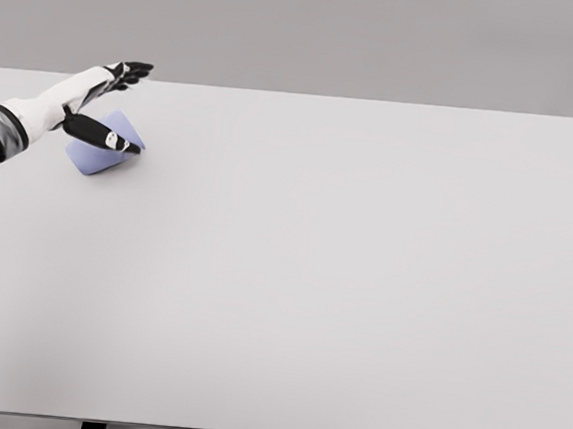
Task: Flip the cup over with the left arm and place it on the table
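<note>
Cup-wise, start w/ the biggest thing you've got: the bench (341,280), a plain white top filling nearly the whole head view, its far edge running straight across the upper part of the picture against a grey backdrop, its near edge along the bottom w/ two dark leg stubs showing under it. Next down in size, the left arm (24,116) comes in from the left edge at upper left, white shell w/ a dark banded cuff near the edge, angled up and to the right over the bench's far-left corner. At its end you see the left robot hand (104,98): dark fingers (130,70) stretched out toward the far edge, roughly straight, and the dark thumb (103,136) splayed down and to the right, well apart from the fingers, so the hand reads as wide open. Smallest, the cup (96,156): pale blue-lilac, lying tilted on the bench near the far-left corner, just below the hand. The thumb crosses over the cup's upper side in this view; you can't tell if it's touching or only passing in front. Fingers aren't wrapped round the cup, so no real grasp shows. Which end is the rim you can't make out at this res.
</note>
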